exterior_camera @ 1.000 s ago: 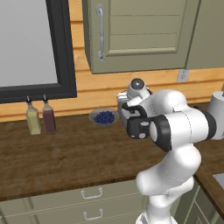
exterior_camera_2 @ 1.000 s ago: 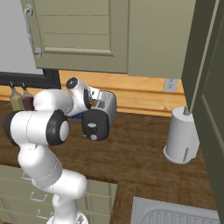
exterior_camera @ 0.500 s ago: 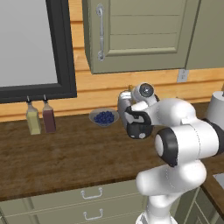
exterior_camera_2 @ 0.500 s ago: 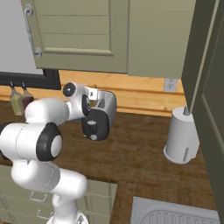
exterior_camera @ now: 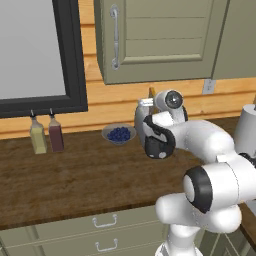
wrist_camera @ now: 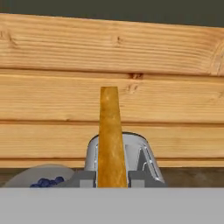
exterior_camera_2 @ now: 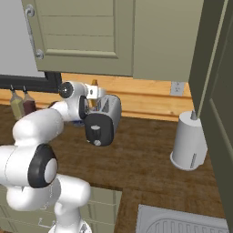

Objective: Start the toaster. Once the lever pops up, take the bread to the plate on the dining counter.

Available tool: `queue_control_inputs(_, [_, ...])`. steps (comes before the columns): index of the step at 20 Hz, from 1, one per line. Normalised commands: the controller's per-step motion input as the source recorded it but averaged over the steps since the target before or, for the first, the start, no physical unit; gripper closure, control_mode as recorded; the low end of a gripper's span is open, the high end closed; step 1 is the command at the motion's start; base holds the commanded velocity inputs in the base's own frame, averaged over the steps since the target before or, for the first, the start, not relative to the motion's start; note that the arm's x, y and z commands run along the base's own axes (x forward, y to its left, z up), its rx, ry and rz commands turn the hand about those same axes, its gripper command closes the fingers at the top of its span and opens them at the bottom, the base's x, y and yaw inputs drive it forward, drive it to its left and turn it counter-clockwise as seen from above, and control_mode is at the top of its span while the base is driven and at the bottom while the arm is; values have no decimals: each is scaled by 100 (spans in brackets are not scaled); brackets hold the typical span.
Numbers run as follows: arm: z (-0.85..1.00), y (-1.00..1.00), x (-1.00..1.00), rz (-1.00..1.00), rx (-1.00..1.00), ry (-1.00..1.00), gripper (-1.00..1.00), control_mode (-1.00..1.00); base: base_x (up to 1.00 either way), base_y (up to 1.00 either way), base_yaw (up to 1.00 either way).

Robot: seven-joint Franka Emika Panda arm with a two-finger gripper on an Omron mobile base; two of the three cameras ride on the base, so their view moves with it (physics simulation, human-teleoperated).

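Gripping the bread [wrist_camera: 109, 139] edge-on between narrowly parted fingers, the gripper [wrist_camera: 112, 178] holds it just above the toaster [exterior_camera_2: 103, 119]. That toaster stands on a dark wood worktop [exterior_camera: 65, 180] against a pale plank wall [wrist_camera: 52, 65], green-grey cupboards [exterior_camera_2: 95, 36] overhead. Beside the toaster sits a berry bowl [exterior_camera: 118, 134], with a grey cylinder [exterior_camera_2: 189, 142] well apart.
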Motion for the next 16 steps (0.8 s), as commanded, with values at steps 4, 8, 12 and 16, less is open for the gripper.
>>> queue_control_inputs(4, [14,24,-100,0,0,3,100,-100,0,0,0])
queue_control_inputs(8, [30,6,-100,0,0,1,100,-100,0,0,0])
queue_control_inputs(12, [81,0,-98,0,0,4,100,-100,0,0,0])
queue_control_inputs(16, [58,-7,-100,0,0,18,100,-100,0,0,0])
